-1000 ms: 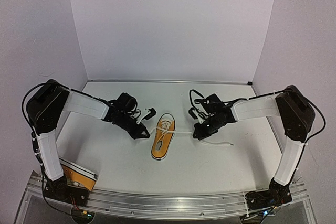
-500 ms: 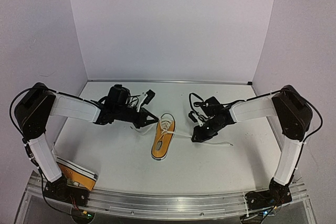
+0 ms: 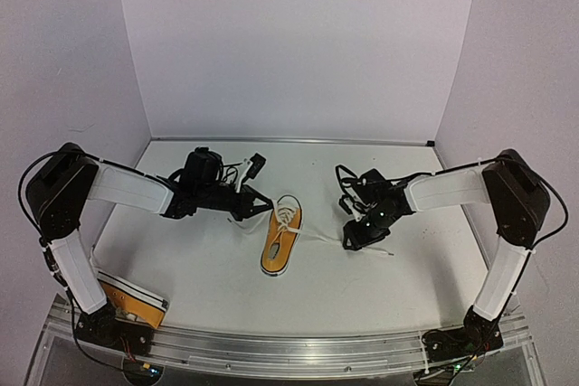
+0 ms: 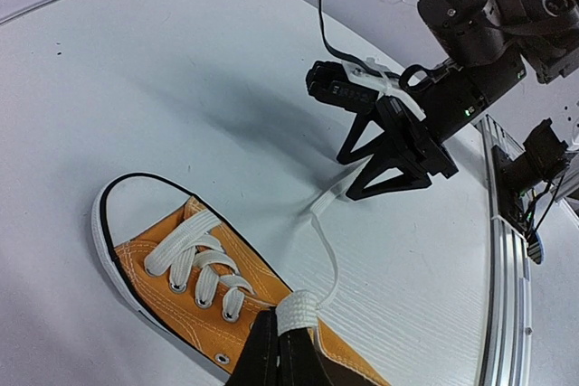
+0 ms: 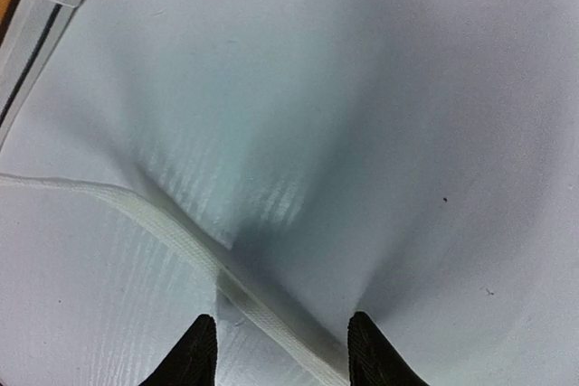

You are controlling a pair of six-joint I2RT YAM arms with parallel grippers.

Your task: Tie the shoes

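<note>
Since half a second ago the right gripper point(image 3: 355, 240) has slid toward the right of the frame, away from the shoe point(image 3: 279, 243), and its fingers have parted. The left arm has barely shifted. Nearest me, at the lower left by the left arm's base, the second shoe point(image 3: 136, 303) lies at the edge of the worktop point(image 3: 362, 287), partly hidden by the arm. The orange shoe sits in the centre of the frame, heel toward me and white toe cap toward the back wall point(image 3: 298, 51). Just to its upper left, the left gripper point(image 4: 288, 341) is clenched on a white lace point(image 4: 297, 309) beside the top eyelets. A loose strand point(image 5: 181, 232) runs from there to the right and lies flat on the worktop between the right gripper's released fingertips.
</note>
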